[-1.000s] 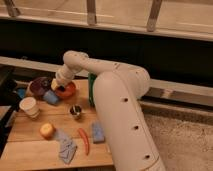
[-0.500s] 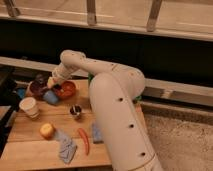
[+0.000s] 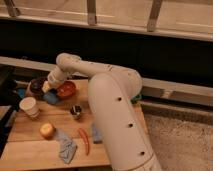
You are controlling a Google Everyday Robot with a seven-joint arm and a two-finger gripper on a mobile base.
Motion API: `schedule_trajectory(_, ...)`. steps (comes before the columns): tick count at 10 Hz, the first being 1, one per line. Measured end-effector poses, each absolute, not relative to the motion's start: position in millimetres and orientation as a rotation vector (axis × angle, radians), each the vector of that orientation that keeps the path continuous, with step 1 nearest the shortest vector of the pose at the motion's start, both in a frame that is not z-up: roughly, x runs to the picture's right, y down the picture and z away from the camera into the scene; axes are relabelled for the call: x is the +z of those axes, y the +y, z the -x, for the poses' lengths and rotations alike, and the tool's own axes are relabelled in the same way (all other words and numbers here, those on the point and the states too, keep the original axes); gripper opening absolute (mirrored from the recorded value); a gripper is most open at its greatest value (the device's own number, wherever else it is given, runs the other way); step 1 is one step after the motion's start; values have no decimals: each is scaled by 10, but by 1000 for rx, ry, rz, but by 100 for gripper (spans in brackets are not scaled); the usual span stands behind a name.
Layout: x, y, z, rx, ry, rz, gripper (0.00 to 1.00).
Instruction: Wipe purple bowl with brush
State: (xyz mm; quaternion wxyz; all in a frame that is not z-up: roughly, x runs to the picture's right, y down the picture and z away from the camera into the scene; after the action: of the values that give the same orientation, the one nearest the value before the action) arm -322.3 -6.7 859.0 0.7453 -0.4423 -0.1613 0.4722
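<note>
The purple bowl [image 3: 35, 86] is a small dark bowl at the back left of the wooden table [image 3: 30, 150]. The orange-red bowl [image 3: 66, 90] sits just to its right. My gripper [image 3: 47, 87] is at the end of the white arm, low over the right rim of the purple bowl, between the two bowls. A pale yellowish piece shows at its tip; I cannot tell whether it is the brush. A blue object [image 3: 52, 98] lies just in front of the gripper.
A white paper cup [image 3: 29, 106] stands at the left. A small dark cup [image 3: 76, 111], a yellow-orange fruit [image 3: 47, 130], a red chili [image 3: 84, 141], a blue cloth [image 3: 66, 148] and another blue item [image 3: 96, 134] lie on the table. My arm's large body [image 3: 117, 125] covers the table's right side.
The gripper has moved left, from over the orange-red bowl to the right rim of the purple bowl. The things on the table have not moved.
</note>
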Motion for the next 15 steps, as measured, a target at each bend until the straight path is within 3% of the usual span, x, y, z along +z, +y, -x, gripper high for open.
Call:
schedule_trajectory(4, 8557, 21, 2815, 1103, -288, 945, 0)
schedule_trajectory(10, 8558, -330, 3092, 1073, -320, 900, 0)
schedule_trajectory(15, 8440, -33, 3288, 1054, -325, 946, 0)
